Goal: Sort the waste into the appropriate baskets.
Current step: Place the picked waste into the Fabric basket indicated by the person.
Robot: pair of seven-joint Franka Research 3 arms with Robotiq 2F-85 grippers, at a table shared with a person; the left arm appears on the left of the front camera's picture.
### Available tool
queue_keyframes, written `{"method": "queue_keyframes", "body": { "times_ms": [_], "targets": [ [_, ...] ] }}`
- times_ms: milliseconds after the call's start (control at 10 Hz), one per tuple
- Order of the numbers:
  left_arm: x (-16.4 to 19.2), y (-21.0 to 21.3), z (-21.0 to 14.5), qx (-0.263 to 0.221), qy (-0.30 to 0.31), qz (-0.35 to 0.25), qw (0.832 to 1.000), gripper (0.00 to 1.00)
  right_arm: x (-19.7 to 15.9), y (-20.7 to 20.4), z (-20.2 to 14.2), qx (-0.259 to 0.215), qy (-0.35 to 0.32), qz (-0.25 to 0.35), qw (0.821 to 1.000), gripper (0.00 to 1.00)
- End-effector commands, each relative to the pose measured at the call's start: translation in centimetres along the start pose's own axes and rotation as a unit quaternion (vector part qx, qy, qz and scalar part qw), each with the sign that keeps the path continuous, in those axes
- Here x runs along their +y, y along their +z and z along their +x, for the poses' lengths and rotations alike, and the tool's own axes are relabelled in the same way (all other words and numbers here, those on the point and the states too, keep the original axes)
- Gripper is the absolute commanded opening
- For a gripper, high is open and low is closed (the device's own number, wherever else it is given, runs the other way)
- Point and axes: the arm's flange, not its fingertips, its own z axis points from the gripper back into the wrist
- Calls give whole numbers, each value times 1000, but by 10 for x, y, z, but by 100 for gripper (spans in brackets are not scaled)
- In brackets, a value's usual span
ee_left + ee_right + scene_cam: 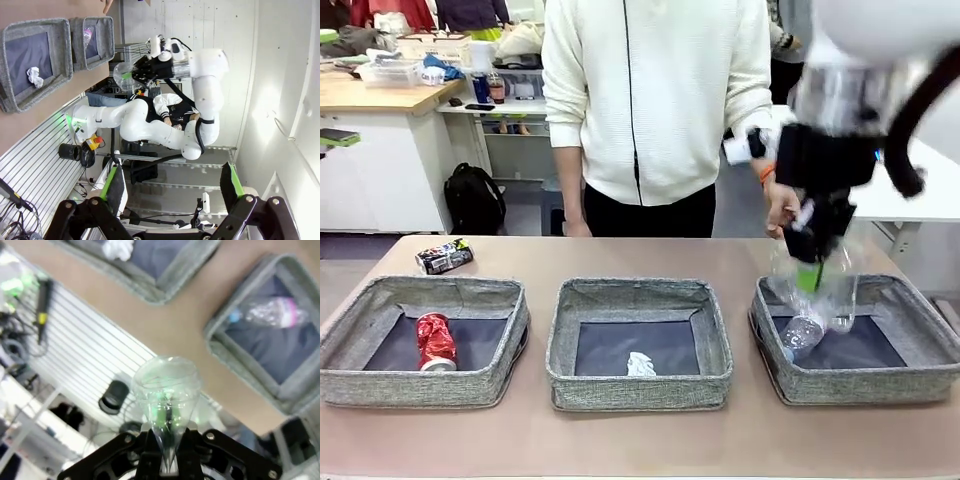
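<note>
My right gripper (809, 265), pinching the clear crushed plastic bottle (166, 382), is hanging over the inside of the right basket (865, 385), while my left gripper (172, 187) is hovering spread.

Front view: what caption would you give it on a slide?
Right claw grips a crushed clear bottle aloft; red can, paper ball and small bottle lie in separate baskets.
</note>
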Motion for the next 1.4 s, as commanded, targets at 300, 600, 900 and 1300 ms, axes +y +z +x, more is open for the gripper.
{"method": "queue_keyframes", "body": {
  "times_ms": [300,600,900,1300],
  "targets": [
    [0,-1,-2,2,-9,-11,1000,100,-7,-14,-5,-8,-30,17,999,1],
    [0,-1,-2,2,-9,-11,1000,100,-71,-37,23,-49,-209,-122,969,1],
    [0,-1,-2,2,-9,-11,1000,100,-103,-54,41,-28,-317,-183,930,1],
    [0,-1,-2,2,-9,-11,1000,100,-120,-68,40,-22,-294,-172,940,1]
  ]
}}
